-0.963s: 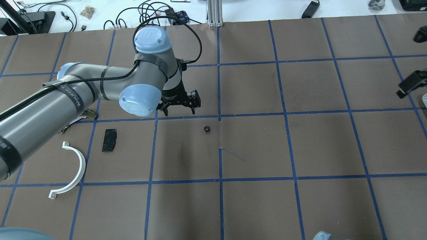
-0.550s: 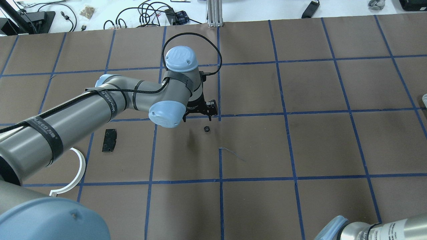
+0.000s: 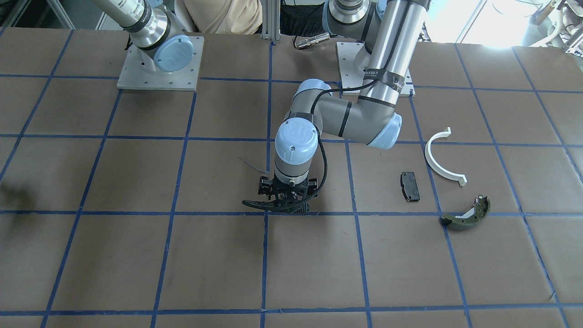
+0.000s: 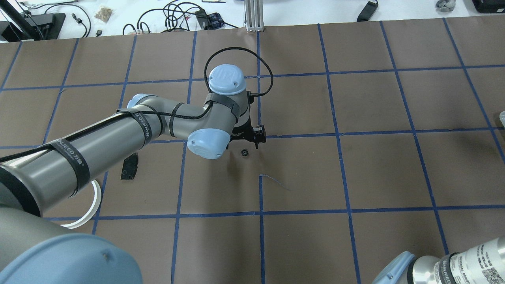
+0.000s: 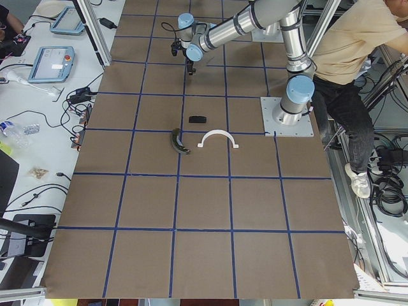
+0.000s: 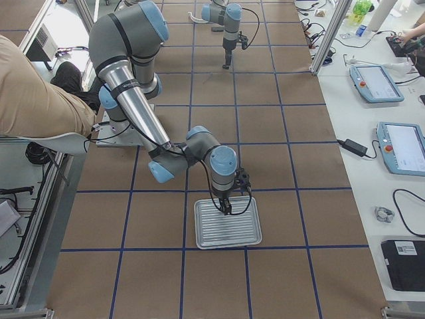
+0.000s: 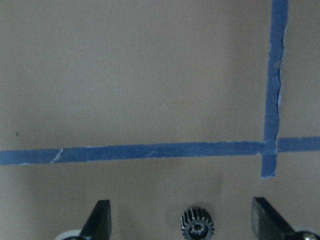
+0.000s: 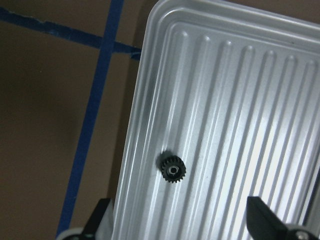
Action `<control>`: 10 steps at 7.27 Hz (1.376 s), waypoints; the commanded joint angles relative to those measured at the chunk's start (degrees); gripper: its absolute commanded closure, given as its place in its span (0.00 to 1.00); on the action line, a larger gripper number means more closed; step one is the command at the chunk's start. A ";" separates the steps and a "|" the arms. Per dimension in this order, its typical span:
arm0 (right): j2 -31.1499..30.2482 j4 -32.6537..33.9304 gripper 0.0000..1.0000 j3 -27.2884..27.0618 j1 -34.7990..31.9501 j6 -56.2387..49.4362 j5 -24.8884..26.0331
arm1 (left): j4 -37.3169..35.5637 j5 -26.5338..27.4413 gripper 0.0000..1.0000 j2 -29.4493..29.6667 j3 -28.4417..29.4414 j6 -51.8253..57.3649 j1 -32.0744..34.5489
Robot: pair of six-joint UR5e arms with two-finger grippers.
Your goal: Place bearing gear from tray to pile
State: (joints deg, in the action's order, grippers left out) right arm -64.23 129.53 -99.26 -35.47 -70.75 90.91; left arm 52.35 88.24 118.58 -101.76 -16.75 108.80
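A small black gear (image 4: 244, 152) lies on the brown table mat near the centre; it shows between the fingertips in the left wrist view (image 7: 197, 226). My left gripper (image 4: 247, 143) hangs open right over it (image 7: 182, 222). A second black gear (image 8: 172, 170) lies on the ribbed metal tray (image 8: 250, 75). My right gripper (image 8: 182, 225) is open just above the tray (image 6: 226, 229). The pile lies on my left side: a white half-ring (image 3: 442, 157), a black pad (image 3: 410, 186) and an olive brake shoe (image 3: 467, 215).
Blue tape lines (image 4: 300, 136) grid the mat. My left arm (image 4: 118, 134) covers part of the pile in the overhead view. A person (image 6: 33, 86) sits behind the robot base. Cables and devices (image 4: 169, 17) lie beyond the far table edge.
My left arm has swung right and lowered until the open gripper is over the gear on the mat. My right arm left the right edge and now shows at the bottom right.
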 commanded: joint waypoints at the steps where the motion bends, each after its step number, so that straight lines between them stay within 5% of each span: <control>1: 4.18 3.18 0.15 0.28 0.05 -0.88 -0.39 | -0.75 0.09 0.00 -0.28 -2.11 -0.04 0.27; 3: 4.46 3.53 0.39 0.55 0.05 -1.32 -0.30 | -5.32 0.00 0.00 -0.45 -4.32 -2.23 1.40; 5: 4.73 3.45 0.46 0.55 0.05 -2.90 -0.30 | -6.73 0.17 0.00 -0.19 -4.15 -2.50 1.85; 6: 4.82 3.45 0.50 0.29 0.05 -2.21 -0.30 | -6.91 0.52 0.17 -0.01 -4.15 -2.33 1.85; 7: 4.73 3.36 0.51 0.29 0.05 -1.94 -0.04 | -6.91 0.61 0.67 -0.10 -4.15 -2.50 1.85; 8: 4.82 3.45 0.51 0.03 0.05 -1.94 -0.21 | -6.82 0.62 0.96 -0.45 -4.15 -2.50 1.85; 10: 4.99 3.27 0.52 -0.06 0.05 -2.03 -0.21 | -6.82 0.62 1.00 -0.89 -4.06 -2.42 1.85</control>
State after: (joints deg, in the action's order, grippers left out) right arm -59.38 132.94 -99.21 -35.42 -72.73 90.64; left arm 45.53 88.86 117.95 -105.90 -19.22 110.65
